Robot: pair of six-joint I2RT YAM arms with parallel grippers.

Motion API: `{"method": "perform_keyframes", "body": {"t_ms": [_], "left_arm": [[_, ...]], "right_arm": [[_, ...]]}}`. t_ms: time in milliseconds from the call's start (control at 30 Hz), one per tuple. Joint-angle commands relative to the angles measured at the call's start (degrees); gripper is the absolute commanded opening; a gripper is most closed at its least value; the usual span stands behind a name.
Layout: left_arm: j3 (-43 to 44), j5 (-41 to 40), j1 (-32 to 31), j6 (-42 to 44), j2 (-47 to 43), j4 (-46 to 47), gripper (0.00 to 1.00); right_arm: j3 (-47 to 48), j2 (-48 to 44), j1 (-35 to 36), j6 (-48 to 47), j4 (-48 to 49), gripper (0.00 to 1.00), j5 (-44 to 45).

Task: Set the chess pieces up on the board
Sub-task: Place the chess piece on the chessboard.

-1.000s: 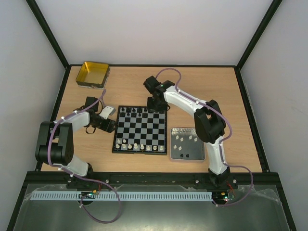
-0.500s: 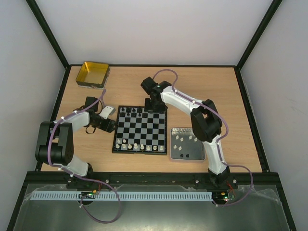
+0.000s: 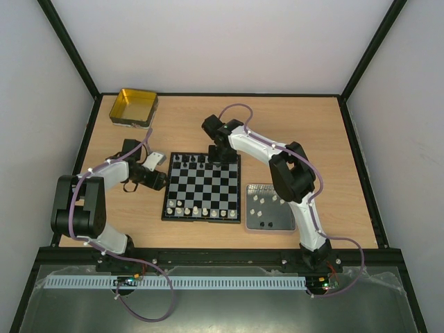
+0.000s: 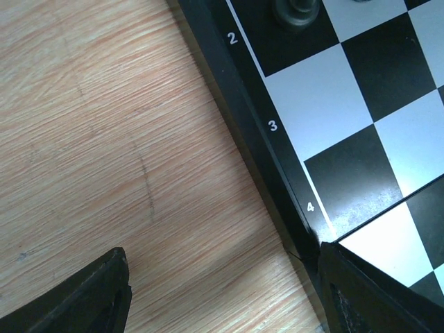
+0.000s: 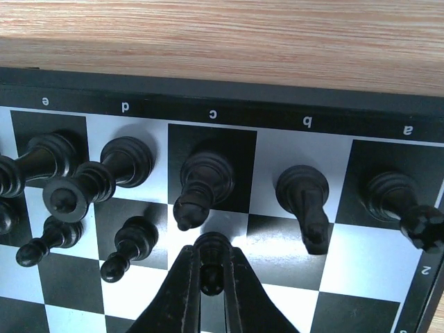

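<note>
— How crowded is the far edge of the board point(image 3: 203, 186)?
— Tight. Black chess pieces point(image 5: 205, 173) fill the lettered back row. The right claw point(image 5: 210, 277) is clenched on a black pawn point(image 5: 211, 248) just in front of the piece on c, with neighbours close on both sides.
— Any open room?
— The board's middle squares are bare, and wooden bench point(image 4: 104, 139) lies left of its dark border. The left claw point(image 4: 222, 295) hangs released there, straddling that border by the numbers 3 and 4.
— And the rest?
— Along the near row stand white pieces point(image 3: 197, 209); more sit in the grey tray point(image 3: 286, 220) just right of the board.
</note>
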Motion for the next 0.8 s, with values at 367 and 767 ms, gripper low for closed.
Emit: {"method": "perform_keyframes", "body": {"t_ms": [367, 767], "left_arm": [[-0.52, -0.98, 0.57, 0.23, -1.43, -0.38, 0.73], [-0.58, -0.86, 0.66, 0.23, -1.47, -0.40, 0.73]], "right_arm": [[1.16, 0.42, 0.37, -0.68, -1.47, 0.15, 0.29], [0.87, 0.54, 0.69, -0.44, -0.61, 0.14, -0.85]]}}
